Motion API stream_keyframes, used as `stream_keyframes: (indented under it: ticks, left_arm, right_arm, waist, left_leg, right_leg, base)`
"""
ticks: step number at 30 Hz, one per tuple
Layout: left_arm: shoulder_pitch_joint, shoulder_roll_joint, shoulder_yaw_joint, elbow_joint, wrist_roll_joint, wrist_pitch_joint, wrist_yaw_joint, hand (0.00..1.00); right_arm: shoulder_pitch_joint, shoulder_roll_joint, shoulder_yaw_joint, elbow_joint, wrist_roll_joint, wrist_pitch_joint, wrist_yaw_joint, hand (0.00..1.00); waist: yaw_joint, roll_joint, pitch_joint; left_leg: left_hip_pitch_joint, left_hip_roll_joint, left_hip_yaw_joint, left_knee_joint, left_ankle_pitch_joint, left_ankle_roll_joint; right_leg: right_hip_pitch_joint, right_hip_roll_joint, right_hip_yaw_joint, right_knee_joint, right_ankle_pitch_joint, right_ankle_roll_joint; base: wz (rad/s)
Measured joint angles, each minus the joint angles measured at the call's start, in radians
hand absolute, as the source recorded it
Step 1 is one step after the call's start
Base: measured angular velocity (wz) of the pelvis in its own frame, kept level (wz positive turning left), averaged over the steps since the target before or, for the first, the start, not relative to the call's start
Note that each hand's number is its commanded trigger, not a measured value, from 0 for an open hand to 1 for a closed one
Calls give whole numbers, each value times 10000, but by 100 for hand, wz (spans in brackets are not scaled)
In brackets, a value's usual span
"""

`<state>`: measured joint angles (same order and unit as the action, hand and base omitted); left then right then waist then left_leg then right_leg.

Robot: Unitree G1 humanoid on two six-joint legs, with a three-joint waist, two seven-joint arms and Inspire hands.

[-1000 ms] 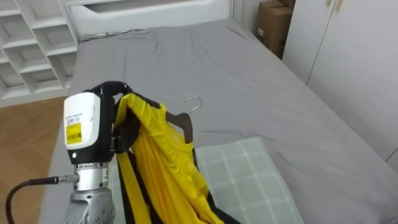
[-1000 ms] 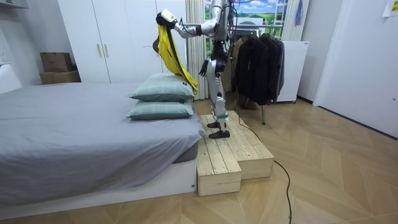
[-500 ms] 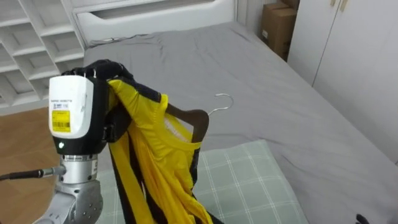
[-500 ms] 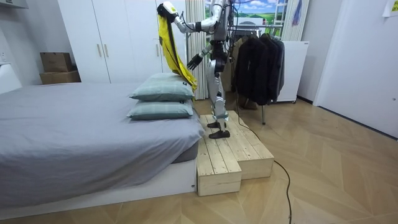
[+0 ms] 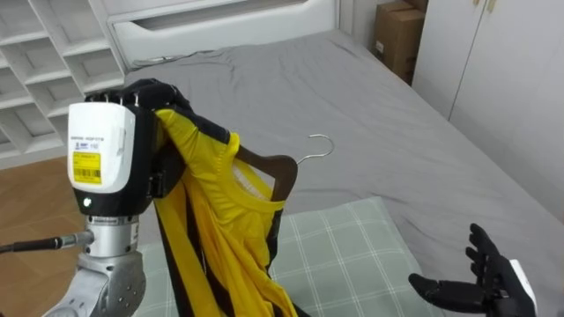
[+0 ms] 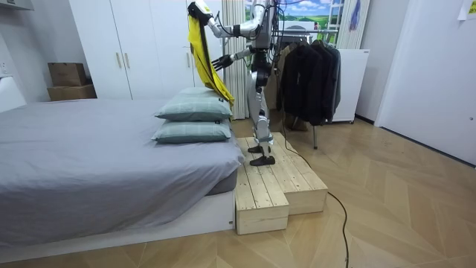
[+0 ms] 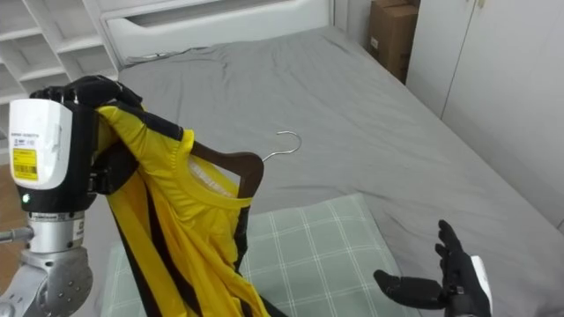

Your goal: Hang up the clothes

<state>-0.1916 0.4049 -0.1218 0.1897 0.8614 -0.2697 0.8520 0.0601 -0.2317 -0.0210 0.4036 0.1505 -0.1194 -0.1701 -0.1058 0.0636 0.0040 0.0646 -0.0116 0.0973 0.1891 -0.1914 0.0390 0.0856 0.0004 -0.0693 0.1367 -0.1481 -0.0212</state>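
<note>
Left hand fingers curl round yellow shirt at hanger end; hook points rightward; right hand spread open, below-right of it

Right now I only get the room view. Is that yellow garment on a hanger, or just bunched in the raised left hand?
Observer: On a hanger. The eye views show the yellow and black striped garment draped over a dark brown wooden hanger, with the left hand curled round one shoulder end.
Operator: Hook free?
Observer: Yes. The metal hook sticks out bare, pointing away over the grey bed.
Operator: Other hand?
Observer: The right hand is open, fingers spread, holding nothing, low by the edge of the pale green checked pillow.
</note>
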Motion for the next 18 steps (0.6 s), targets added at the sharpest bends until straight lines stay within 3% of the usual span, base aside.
stream_keyframes:
  ticks: [10,14,18]
  left_arm:
    - [135,-6,0,-515,72,467,-290,100]
    - [145,-64,-196,-525,82,633,-366,100]
    - [189,-427,-373,-587,247,730,-467,100]
  right_arm:
    - [55,-21,235,-1611,-891,77,-44,0]
    - [53,-31,703,-1590,129,113,79,0]
    - [42,-24,842,-1277,1192,146,590,0]
  waist:
    - [72,-8,-8]
    - [201,-15,-8]
    - [380,-44,0]
  left_leg:
    - [12,2,87,23,0,0]
    - [69,10,93,-13,0,0]
    - [165,3,89,-22,0,0]
  right_leg:
    - [-14,-1,99,30,-4,5]
    - [10,9,125,44,-4,5]
    - [141,5,133,2,-9,13]
  base:
    - [-1]
    - [0]
    - [2]
